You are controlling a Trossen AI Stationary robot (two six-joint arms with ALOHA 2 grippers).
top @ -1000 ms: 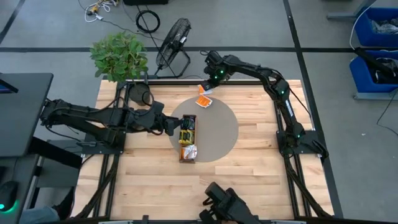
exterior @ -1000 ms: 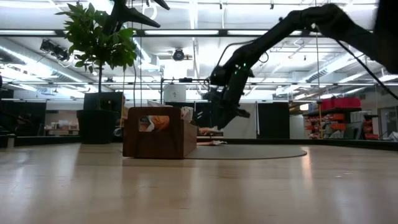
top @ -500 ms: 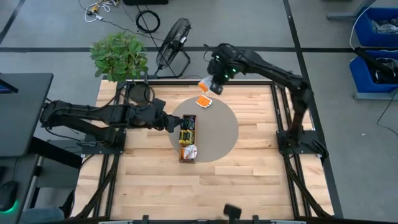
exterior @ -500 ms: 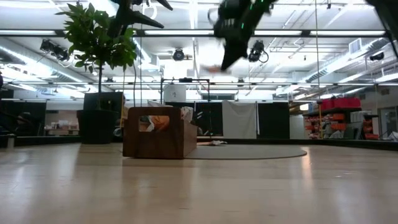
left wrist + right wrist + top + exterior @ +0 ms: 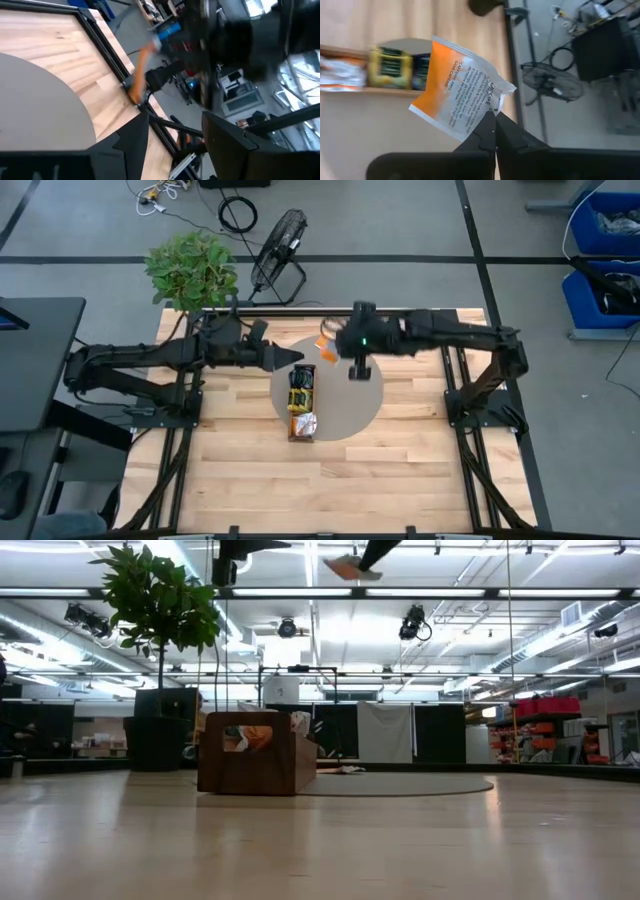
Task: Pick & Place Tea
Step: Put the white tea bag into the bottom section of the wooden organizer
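Round grey mat (image 5: 355, 395), right gripper (image 5: 492, 122) pinching orange-and-white sachet (image 5: 460, 97), left gripper (image 5: 172, 132) spread, empty

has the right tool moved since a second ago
Yes. In the high view the right tool, shut on an orange-and-white tea sachet, has swung from the table's far edge toward the long brown wooden tray.

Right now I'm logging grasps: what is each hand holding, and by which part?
The right hand pinches an orange-and-white square tea sachet by one corner edge. The left hand is open and holds nothing.
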